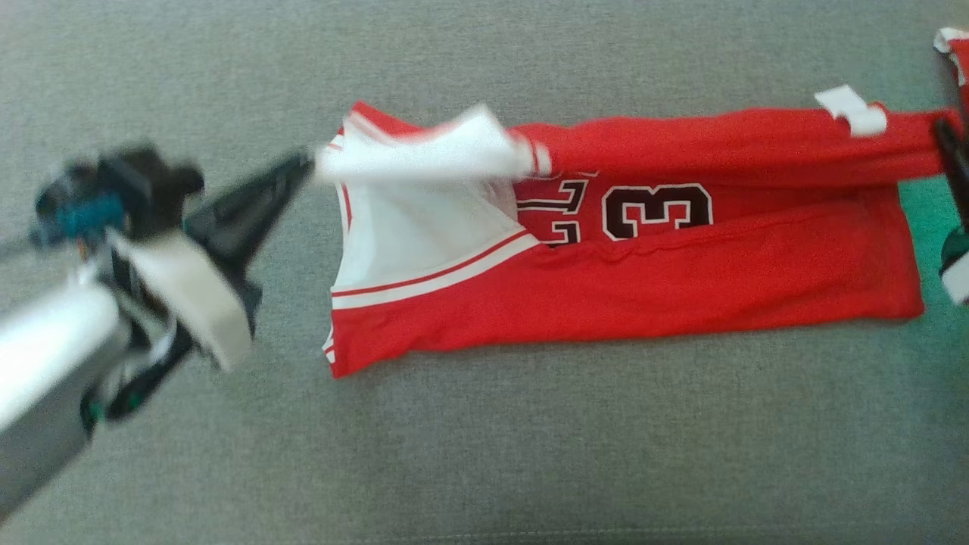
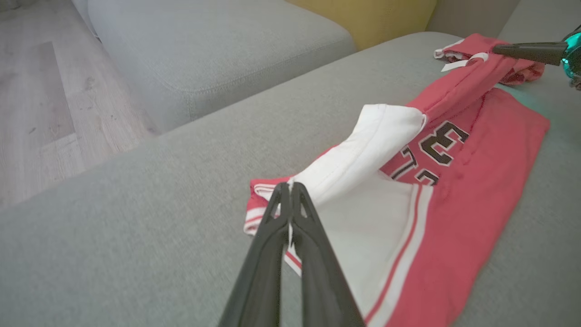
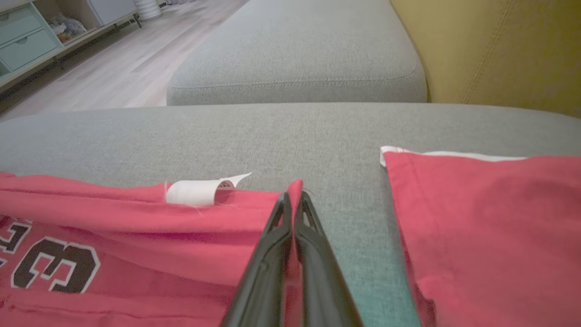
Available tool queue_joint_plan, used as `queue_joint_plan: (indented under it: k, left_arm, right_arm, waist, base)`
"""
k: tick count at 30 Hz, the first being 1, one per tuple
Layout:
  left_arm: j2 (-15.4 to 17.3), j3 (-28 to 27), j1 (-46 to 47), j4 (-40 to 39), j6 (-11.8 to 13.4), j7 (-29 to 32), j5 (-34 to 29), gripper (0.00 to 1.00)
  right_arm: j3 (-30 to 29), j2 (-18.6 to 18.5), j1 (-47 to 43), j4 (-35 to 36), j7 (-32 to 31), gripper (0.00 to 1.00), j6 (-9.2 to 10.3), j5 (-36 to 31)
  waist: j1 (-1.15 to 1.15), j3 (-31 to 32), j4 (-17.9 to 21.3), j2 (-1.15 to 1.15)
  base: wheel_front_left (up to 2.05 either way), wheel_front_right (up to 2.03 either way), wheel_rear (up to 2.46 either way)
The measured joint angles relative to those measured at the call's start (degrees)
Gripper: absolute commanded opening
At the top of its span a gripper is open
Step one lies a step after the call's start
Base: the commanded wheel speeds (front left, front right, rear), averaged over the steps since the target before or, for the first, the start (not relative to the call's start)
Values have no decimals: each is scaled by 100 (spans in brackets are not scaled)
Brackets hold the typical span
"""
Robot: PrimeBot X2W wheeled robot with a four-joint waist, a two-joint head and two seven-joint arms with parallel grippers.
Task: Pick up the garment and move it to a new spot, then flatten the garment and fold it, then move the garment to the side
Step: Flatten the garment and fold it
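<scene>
The garment (image 1: 643,280) is a red jersey with white trim and dark numbers, lying lengthwise on the grey sofa seat (image 1: 484,454). Its far edge is lifted into a taut band between both grippers. My left gripper (image 1: 306,163) is shut on the white inner edge at the garment's left end; the left wrist view shows its tips (image 2: 289,185) pinching that white fold. My right gripper (image 1: 946,136) is shut on the red hem corner at the right end, next to a white label (image 3: 195,191). The right wrist view shows its tips (image 3: 294,195) closed on red cloth (image 3: 136,227).
A second red cloth piece (image 3: 476,218) lies just right of the jersey, at the head view's upper right corner (image 1: 955,45). Beyond are another grey cushion (image 3: 295,59), a yellow backrest (image 3: 499,50), wooden floor (image 2: 36,100) and a pale green cabinet (image 3: 22,41).
</scene>
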State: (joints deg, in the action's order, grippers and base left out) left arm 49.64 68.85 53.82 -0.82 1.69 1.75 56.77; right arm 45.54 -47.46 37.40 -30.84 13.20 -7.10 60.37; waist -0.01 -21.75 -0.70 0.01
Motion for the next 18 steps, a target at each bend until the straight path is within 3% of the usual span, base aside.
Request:
queue_joint_plan:
  k: [4, 8, 9, 10, 11, 12, 13, 18]
  left_arm:
    - [263, 96, -474, -399, 297, -207, 57, 0]
    - [229, 148, -794, -598, 492, -365, 304, 0]
    - [207, 149, -902, -612, 495, -414, 444, 0]
    - [185, 151, -1011, -616, 514, -492, 478, 0]
    - [144, 135, -1107, -602, 564, -623, 508, 0]
    - [93, 126, -1185, -573, 600, -746, 561, 43]
    - [27, 119, -1243, -525, 655, -889, 567, 100]
    - [-425, -339, -1573, -277, 1263, -1556, 467, 100]
  right_arm:
    - [-147, -3, -365, 62, 49, 0, -1, 5]
    - [-332, 34, -692, 68, 58, 1, -1, 5]
    - [-375, 64, -765, 73, 60, 26, 0, 4]
    - [-426, 113, -828, 69, 60, 82, -1, 3]
    - [-495, 163, -892, 66, 65, 100, 0, -23]
    - [-576, 219, -942, 51, 76, 100, -1, -48]
    - [-682, 276, -1001, 52, 80, 100, -1, -52]
    - [-1572, 661, -1438, 201, 102, 100, 0, -338]
  waist:
    - [0, 31, -69, 0]
    - [0, 16, -105, 0]
    - [0, 15, -102, 0]
    - [0, 13, -96, 0]
    - [0, 12, -94, 0]
    - [0, 15, -92, 0]
    - [1, 26, -91, 0]
    - [1, 126, -72, 0]
  base:
    - [0, 0, 0]
    - [0, 0, 0]
    - [0, 0, 0]
    - [0, 0, 0]
    - [0, 0, 0]
    - [0, 0, 0]
    - [0, 0, 0]
    - [0, 0, 0]
